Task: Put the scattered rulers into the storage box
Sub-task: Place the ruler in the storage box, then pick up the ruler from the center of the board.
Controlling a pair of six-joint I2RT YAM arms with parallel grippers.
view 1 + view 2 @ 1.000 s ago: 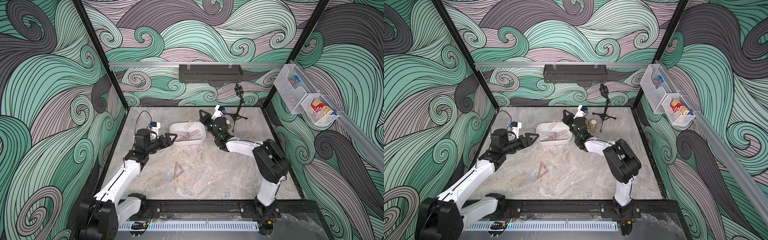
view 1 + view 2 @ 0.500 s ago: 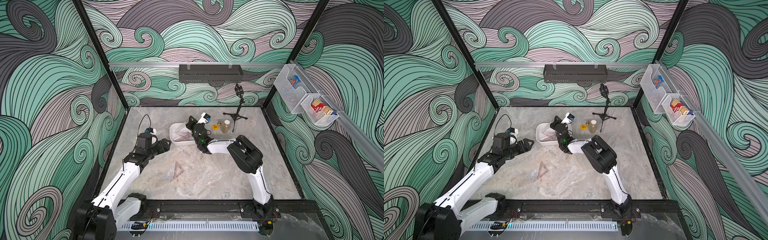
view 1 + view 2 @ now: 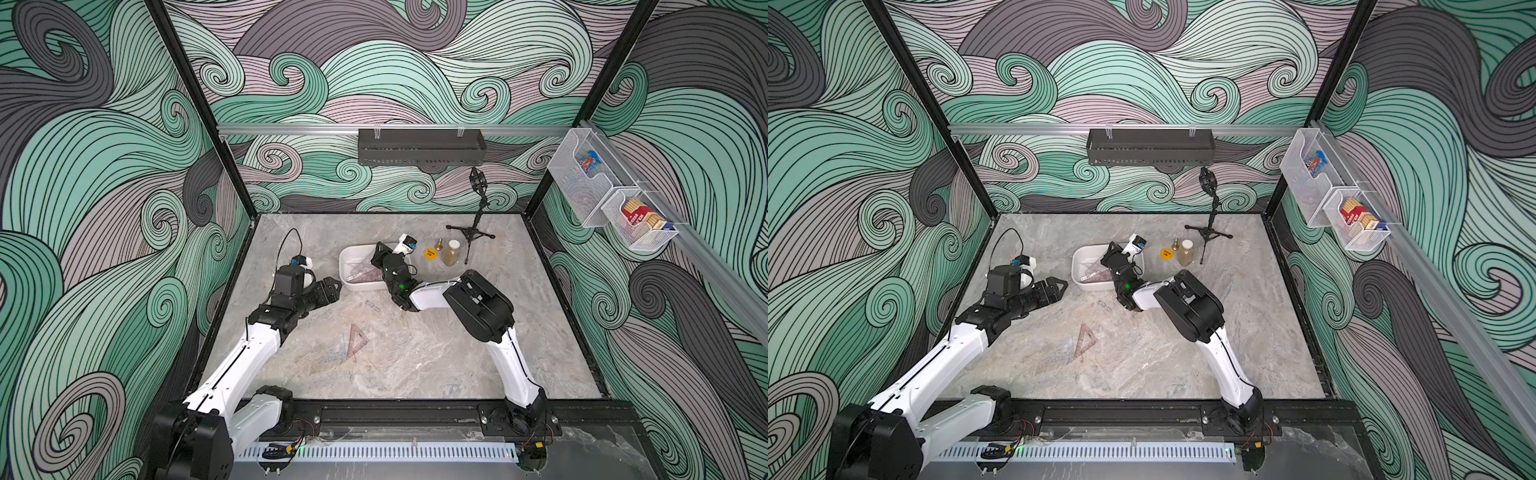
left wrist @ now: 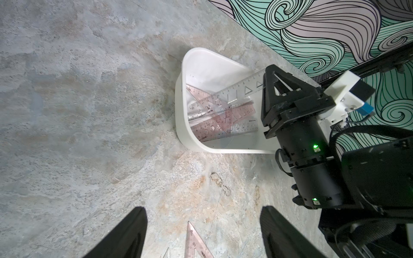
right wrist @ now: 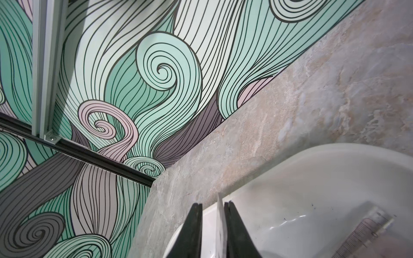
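Right grip: the right hand [image 5: 212,204] hangs over one end of the storage box [image 5: 312,160]. Its fingers stand a narrow gap apart. The edge of a clear ruler [image 4: 234,89] sits between them, against one finger and clear of the other, so it is not clamped.
Ruler position: the clear ruler slopes from those fingers down into the box. Its lower end rests on the pinkish rulers [image 4: 223,125] already inside.
Box contents: strips and a triangle overlap, so the count cannot be told.
Box location: toward the back centre of the worktop [image 3: 415,365]. In both top views the right wrist hides its right end.
Left grip: the left hand [image 3: 328,289] is spread wide with nothing between the fingers. It is above bare worktop just beside the box and points at it.
Loose rulers: a pinkish-brown triangle [image 3: 355,338] lies flat mid-worktop, well apart from the box. A bluish triangle [image 3: 336,353] beside it is faint, with an unclear outline. The left wrist view cuts both off.
Unidentified: a small object [image 3: 372,305] between box and triangles is too small to make out.
Right of box: a yellow disc [image 3: 429,253], a bottle [image 3: 452,253] and a tripod stand [image 3: 478,216].
Walls: a dark tray [image 3: 419,151] hangs on the back rail. The wire baskets [image 3: 615,199] hang on the side rail.
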